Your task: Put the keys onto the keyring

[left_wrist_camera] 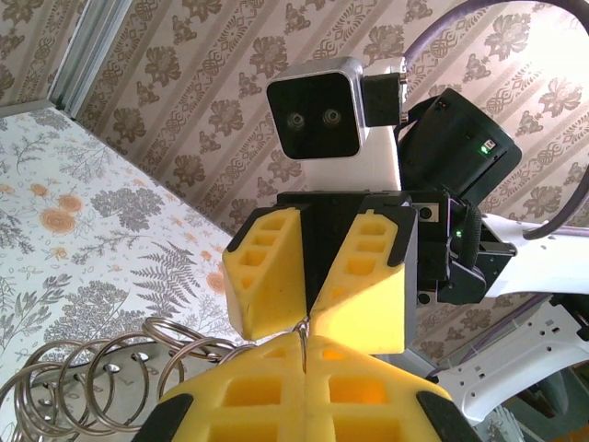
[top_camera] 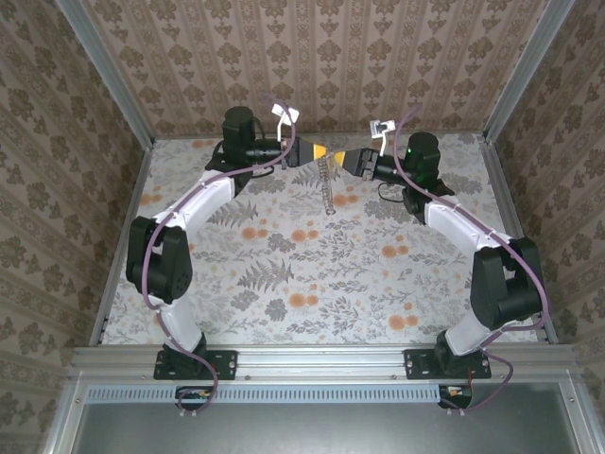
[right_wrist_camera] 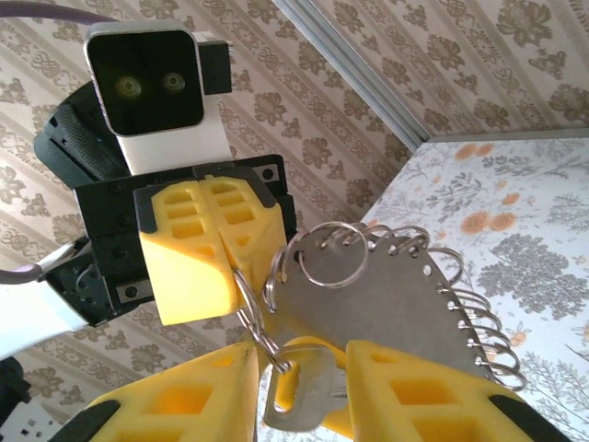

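Note:
My left gripper [left_wrist_camera: 304,343] is shut on a thin metal keyring [right_wrist_camera: 253,318], whose wire shows between its yellow fingers [right_wrist_camera: 198,249]. A silver key [right_wrist_camera: 322,401] hangs from that keyring by the hole in its head. It sits between the fingers of my right gripper [right_wrist_camera: 302,354], which stand apart, with a gap on the key's left side. From above, the left gripper [top_camera: 317,151] and right gripper [top_camera: 348,157] meet tip to tip over the far middle of the table. A flat metal plate [right_wrist_camera: 386,295] edged with several more rings hangs from the same bunch.
The plate and its rings [top_camera: 326,191] dangle below the grippers toward the flowered table [top_camera: 312,274]. Loose ring loops [left_wrist_camera: 83,378] show at the lower left of the left wrist view. Patterned walls [top_camera: 312,57] close in the back and both sides.

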Action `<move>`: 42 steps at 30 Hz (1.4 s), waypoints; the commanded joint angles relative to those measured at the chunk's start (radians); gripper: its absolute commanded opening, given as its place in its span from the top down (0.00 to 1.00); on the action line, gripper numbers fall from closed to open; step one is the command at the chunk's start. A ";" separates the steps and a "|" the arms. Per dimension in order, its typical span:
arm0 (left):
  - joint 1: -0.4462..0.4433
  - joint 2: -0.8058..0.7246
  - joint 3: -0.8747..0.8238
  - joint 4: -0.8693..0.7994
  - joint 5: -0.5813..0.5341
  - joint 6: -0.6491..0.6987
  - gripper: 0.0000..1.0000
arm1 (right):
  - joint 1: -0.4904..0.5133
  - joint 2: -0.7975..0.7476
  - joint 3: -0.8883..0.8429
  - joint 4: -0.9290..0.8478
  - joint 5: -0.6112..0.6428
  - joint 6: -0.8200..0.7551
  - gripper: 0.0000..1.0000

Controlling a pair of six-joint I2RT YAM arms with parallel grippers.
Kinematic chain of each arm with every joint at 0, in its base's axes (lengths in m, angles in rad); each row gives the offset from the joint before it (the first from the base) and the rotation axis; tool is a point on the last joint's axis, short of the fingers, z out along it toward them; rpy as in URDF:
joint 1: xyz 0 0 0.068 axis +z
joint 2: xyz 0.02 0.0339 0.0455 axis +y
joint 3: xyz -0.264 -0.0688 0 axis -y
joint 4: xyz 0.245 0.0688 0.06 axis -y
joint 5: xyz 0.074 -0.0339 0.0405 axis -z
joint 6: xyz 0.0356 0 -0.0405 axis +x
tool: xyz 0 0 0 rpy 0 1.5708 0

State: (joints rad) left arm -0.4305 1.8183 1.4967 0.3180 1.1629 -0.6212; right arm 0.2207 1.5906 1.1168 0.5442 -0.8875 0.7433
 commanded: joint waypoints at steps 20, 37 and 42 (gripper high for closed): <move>0.010 -0.004 -0.003 0.080 -0.009 -0.038 1.00 | 0.018 0.021 -0.003 0.151 -0.061 0.084 0.83; 0.010 -0.014 -0.014 0.092 -0.032 -0.052 1.00 | 0.024 0.007 -0.021 0.107 -0.038 0.058 0.98; 0.010 -0.026 -0.032 0.111 -0.056 -0.068 1.00 | 0.043 -0.006 -0.032 0.077 -0.029 0.032 1.00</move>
State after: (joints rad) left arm -0.4305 1.8183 1.4746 0.3649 1.1316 -0.6678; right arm 0.2440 1.6020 1.1011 0.6395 -0.9112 0.8059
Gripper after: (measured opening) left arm 0.044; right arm 0.065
